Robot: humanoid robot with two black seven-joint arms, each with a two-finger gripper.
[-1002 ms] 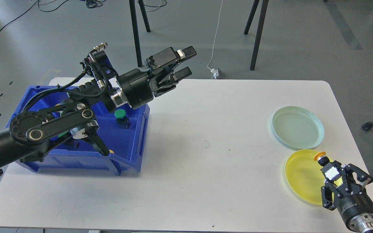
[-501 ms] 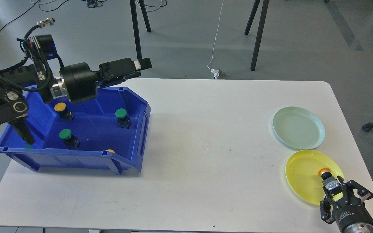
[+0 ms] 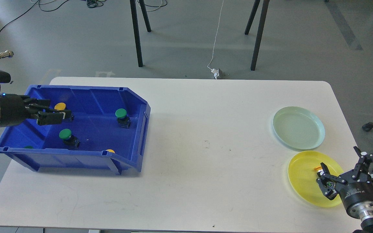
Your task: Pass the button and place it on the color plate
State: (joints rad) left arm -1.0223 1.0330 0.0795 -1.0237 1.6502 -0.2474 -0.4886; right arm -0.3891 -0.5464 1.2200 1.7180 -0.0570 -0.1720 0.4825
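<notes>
At the left edge, the left gripper [image 3: 55, 116] reaches over the blue bin [image 3: 134, 106]; a second ago it stood high over the bin's far rim. I cannot tell whether its fingers grip anything. Green buttons [image 3: 120, 113] stand upright in the bin. The middle of the white table [image 3: 206, 136] is bare, open room. At right, the pale green plate [image 3: 298, 127] sits above the yellow plate [image 3: 299, 174]. The orange button [image 3: 318, 168] now lies on the yellow plate, mostly hidden, so its long axis is unclear. The right gripper [image 3: 343, 168] has spread wide and let go of it.
</notes>
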